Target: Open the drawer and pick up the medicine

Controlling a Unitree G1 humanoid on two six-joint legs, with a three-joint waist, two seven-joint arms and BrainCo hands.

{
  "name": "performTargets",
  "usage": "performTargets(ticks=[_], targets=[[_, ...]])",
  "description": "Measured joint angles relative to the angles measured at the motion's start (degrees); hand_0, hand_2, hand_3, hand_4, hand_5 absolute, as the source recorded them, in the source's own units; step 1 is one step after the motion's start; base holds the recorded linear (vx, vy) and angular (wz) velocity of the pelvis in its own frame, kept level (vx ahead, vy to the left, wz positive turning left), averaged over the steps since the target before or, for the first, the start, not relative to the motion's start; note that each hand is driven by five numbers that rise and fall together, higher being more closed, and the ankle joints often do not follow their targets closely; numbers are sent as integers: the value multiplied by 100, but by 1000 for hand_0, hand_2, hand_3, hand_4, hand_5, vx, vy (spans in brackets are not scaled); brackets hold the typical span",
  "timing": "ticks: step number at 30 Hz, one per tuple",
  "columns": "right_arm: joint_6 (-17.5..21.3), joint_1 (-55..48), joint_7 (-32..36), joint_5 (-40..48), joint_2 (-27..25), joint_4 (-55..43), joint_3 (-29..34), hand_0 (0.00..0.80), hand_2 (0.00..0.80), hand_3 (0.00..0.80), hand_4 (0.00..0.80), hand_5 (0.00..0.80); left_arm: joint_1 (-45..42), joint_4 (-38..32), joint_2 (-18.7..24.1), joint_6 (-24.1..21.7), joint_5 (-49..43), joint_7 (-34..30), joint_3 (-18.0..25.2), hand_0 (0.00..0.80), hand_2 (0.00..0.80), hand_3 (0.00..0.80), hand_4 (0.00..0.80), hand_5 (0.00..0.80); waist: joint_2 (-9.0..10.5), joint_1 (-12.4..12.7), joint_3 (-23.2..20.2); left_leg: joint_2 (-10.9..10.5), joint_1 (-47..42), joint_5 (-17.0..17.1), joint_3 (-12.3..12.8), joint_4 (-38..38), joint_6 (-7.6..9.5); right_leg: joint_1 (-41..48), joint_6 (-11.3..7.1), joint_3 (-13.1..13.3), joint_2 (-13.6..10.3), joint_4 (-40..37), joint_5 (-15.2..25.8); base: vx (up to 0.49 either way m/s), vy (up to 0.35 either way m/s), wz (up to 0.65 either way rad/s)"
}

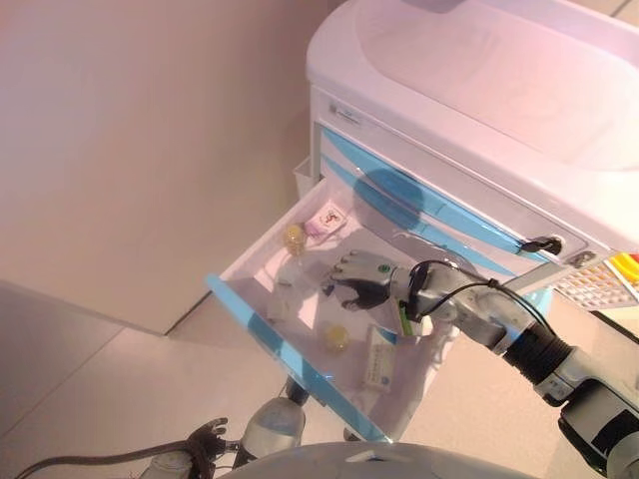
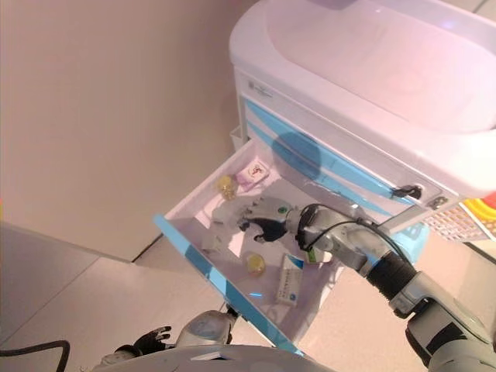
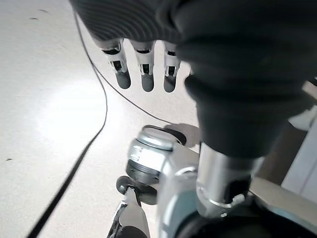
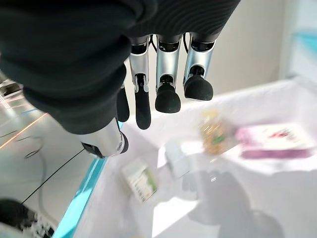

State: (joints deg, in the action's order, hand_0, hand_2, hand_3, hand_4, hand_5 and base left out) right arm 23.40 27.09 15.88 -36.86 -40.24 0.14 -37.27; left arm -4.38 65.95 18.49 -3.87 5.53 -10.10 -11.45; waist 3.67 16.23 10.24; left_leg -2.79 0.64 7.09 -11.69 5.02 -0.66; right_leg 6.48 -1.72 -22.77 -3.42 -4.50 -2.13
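The cart's white drawer with a blue front (image 1: 290, 359) stands pulled out. Inside lie a pink box (image 1: 327, 221) at the back, a yellow-capped vial (image 1: 294, 238), small white boxes (image 1: 283, 299), a second yellow vial (image 1: 336, 337) and a white-and-blue box (image 1: 377, 359). My right hand (image 1: 361, 279) hovers over the drawer's middle, fingers (image 4: 167, 94) relaxed and holding nothing. In the right wrist view the vial (image 4: 213, 130) and pink box (image 4: 275, 141) lie beyond the fingertips. My left hand (image 2: 151, 339) hangs low over the floor, fingers (image 3: 143, 69) straight.
The white medical cart (image 1: 479, 90) with more blue-trimmed drawers rises behind the open one. A beige wall (image 1: 150, 150) stands to the left. A white mesh basket (image 1: 599, 284) with a yellow item hangs at the cart's right side.
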Motion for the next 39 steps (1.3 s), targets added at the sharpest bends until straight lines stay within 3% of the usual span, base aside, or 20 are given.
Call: performTargets(ticks=[6,7,8,9,15,21,26,39], targets=[[-74,1,492,675,-181,-762,647,800,800,800,800,800,-38,9,27,31,9,83,3,0,0,0,0,0,33,-250,-28,66,-131,-49,213,2,26,3,7,253,9,79,6,15,19,-23],[-85,1,575,788,-180,-806,673,634,634,634,634,634,-49,10,29,36,10,83,6,0,0,0,0,0,31,-271,-29,77,-148,-50,256,2,25,-2,16,297,14,90,12,16,18,-18],[-97,-1,662,902,-180,-828,678,151,151,151,151,151,-74,10,28,37,10,84,9,0,0,0,0,0,26,-280,-32,80,-177,-56,304,2,22,-3,17,348,16,109,12,11,13,-19],[-117,-6,735,980,-180,-829,678,0,0,0,0,0,-95,9,27,37,11,85,9,0,0,0,0,0,17,-306,-40,80,-195,-57,330,2,22,4,17,366,17,117,12,10,11,-14],[-215,-258,985,1092,-104,-523,592,0,0,0,0,0,-151,10,-7,126,17,89,-4,0,0,0,0,0,-41,-386,-210,86,-209,-58,361,2,26,-4,18,407,7,153,13,10,3,-3],[-184,-413,872,336,217,650,-163,0,0,0,0,0,-192,6,-26,147,18,97,-8,0,0,0,0,0,-82,-350,-250,90,-252,-61,319,2,22,77,12,341,15,136,6,0,-3,5],[-161,-481,513,-272,560,1412,-655,0,0,0,0,0,-213,6,-93,148,9,98,-10,0,0,0,0,0,-178,-187,-295,71,-211,-51,218,2,36,79,-8,277,5,130,-7,-1,4,7],[-220,-476,-635,-1015,1101,2875,-873,0,0,0,0,0,-252,-72,-127,157,5,91,-30,0,0,0,0,0,-302,172,-321,-9,-80,-5,-135,0,32,147,-6,-95,7,-44,-7,-10,12,14]])
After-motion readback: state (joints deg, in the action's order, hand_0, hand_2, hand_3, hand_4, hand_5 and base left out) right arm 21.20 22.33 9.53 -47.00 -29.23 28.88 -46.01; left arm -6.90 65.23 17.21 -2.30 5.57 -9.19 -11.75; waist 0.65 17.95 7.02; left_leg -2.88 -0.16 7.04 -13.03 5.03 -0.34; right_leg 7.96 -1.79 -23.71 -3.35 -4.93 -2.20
